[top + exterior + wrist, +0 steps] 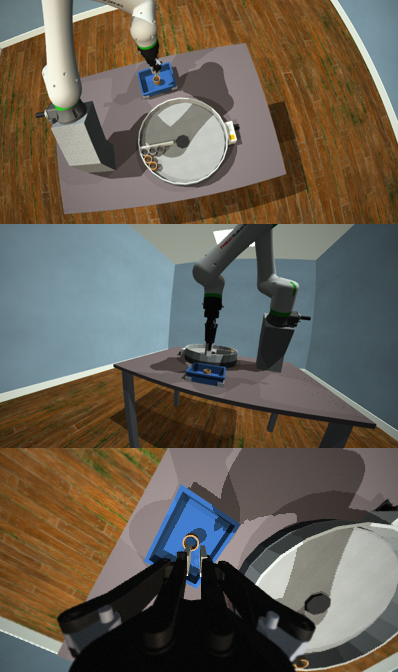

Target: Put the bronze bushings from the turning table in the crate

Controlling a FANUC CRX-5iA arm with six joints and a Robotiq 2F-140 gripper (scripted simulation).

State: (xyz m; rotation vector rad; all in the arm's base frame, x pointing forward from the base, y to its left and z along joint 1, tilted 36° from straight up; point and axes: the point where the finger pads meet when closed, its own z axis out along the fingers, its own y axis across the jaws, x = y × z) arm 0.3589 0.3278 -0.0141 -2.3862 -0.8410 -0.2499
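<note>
The gripper (pixel 155 74) (pixel 208 355) (pixel 195 551) hangs above the blue crate (pixel 159 91) (pixel 205 380) (pixel 212 540), its fingers a narrow gap apart with nothing between them. One bronze bushing (pixel 156 82) (pixel 207 372) (pixel 183 542) stands upright on the crate floor, below the fingertips. On the turning table (pixel 206 155) (pixel 231 359) (pixel 360 573), a bronze bushing (pixel 148 155) and another bronze bushing (pixel 153 169) stand by the left rim. Three steel bushings stand in a row along the bar: an outer one (pixel 144 154), a middle one (pixel 152 154) and an inner one (pixel 160 152).
A pale bar (pixel 161 144) runs from the turning table's left rim towards its dark hub (pixel 182 141) (pixel 317 603). The raised rim stands close to the crate. A white box (pixel 231 132) sits outside the right rim. The robot's pedestal (pixel 79 144) (pixel 271 346) stands to the left in the top view.
</note>
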